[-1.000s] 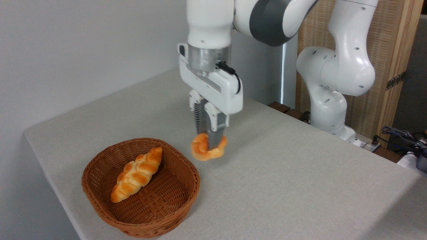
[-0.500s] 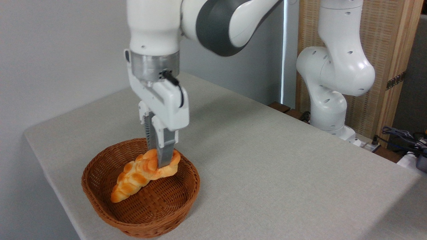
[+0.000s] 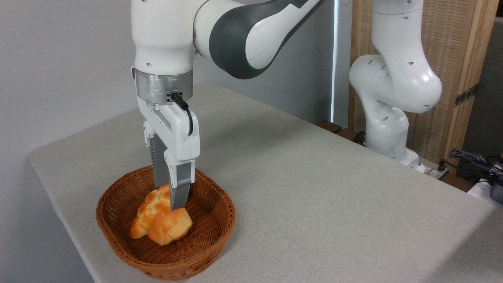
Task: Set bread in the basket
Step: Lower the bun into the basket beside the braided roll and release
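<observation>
The bread [image 3: 171, 228], a small glossy golden-orange bun, lies inside the reddish-brown wicker basket [image 3: 222, 220] at the near left of the table. It rests against a long braided loaf [image 3: 146, 212] and looks slightly blurred. My gripper [image 3: 170, 196] hangs straight down over the middle of the basket. Its fingertips are just above the bun's top and are not clamped around it. The jaws stand wide apart, so the gripper is open. The near finger [image 3: 180, 188] hides part of the loaf.
The basket sits near the table's left front corner, close to the edge [image 3: 78, 251]. The arm's white base [image 3: 387, 129] stands at the far right edge, with cables [image 3: 471, 161] beyond it. A wall runs along the left and back.
The gripper carried the bun left from above the table to over the basket. The bun has left the fingers and now lies in the basket beside the braided loaf.
</observation>
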Action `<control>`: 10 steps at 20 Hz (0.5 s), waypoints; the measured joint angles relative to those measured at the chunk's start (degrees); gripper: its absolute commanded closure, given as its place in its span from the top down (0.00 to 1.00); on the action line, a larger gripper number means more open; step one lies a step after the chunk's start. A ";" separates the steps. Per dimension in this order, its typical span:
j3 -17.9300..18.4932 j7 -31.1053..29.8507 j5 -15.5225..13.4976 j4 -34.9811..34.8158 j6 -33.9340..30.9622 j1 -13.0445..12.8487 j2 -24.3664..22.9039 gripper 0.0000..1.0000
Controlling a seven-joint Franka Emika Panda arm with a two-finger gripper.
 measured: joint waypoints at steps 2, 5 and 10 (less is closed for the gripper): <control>0.00 0.00 0.02 0.01 0.00 0.00 0.00 1.00; 0.00 0.00 0.02 0.13 0.02 0.00 0.00 1.00; 0.20 -1.73 0.02 4.23 -4.39 0.12 -0.07 1.00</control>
